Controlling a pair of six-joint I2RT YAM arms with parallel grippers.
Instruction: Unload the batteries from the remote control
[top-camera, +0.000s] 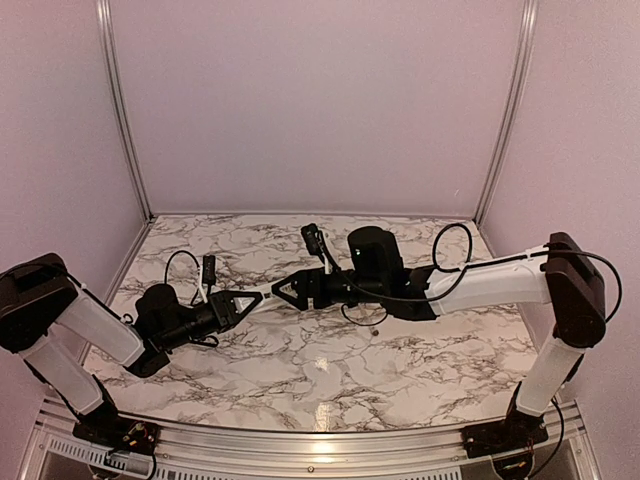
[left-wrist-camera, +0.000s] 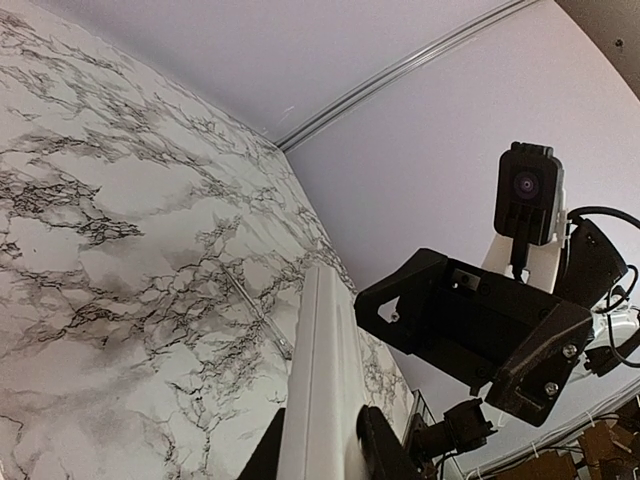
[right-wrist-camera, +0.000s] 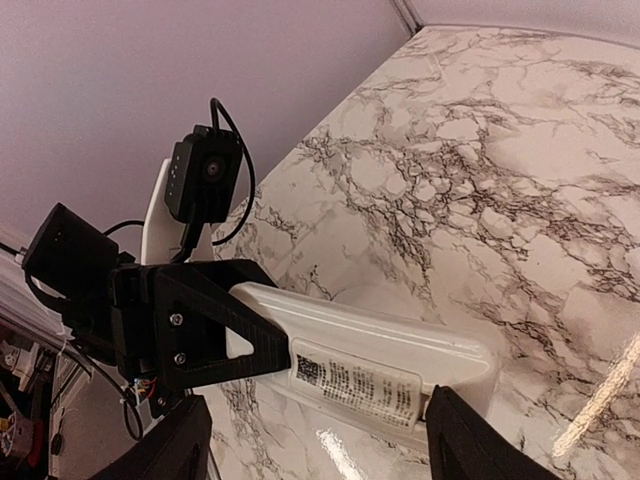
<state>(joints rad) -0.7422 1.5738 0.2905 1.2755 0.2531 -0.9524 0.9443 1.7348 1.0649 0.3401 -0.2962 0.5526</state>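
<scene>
Holding the remote control (right-wrist-camera: 370, 335) by one end, my left fingers (top-camera: 252, 299) are clamped on its two broad faces. It hangs over the middle of the marbled tabletop (top-camera: 330, 370), lengthwise between my two wrists, and seems to be clear of the surface.

My right fingers (top-camera: 285, 290) stand wide apart around its other end. One of them sits just at the rounded tip of the remote control, and the other is well off to the side. I cannot see that they press on it.

From my left wrist, the black body of my right fingers and the right wrist camera (left-wrist-camera: 528, 190) block the space beyond the handset's far end. From my right wrist, one triangular left finger covers the end that I grip, with the left wrist camera (right-wrist-camera: 205, 175) above it. A black cable (top-camera: 450, 245) loops over my right forearm.

Pale lilac walls (top-camera: 320, 100) close the tabletop in on three sides, with metal strips (top-camera: 120, 110) running up the back corners.

The face turned to my right wrist is plain white and carries a rectangular label (right-wrist-camera: 355, 385) with several lines of small dark print. The print is too fine for me to read, and I can make out no brand.
</scene>
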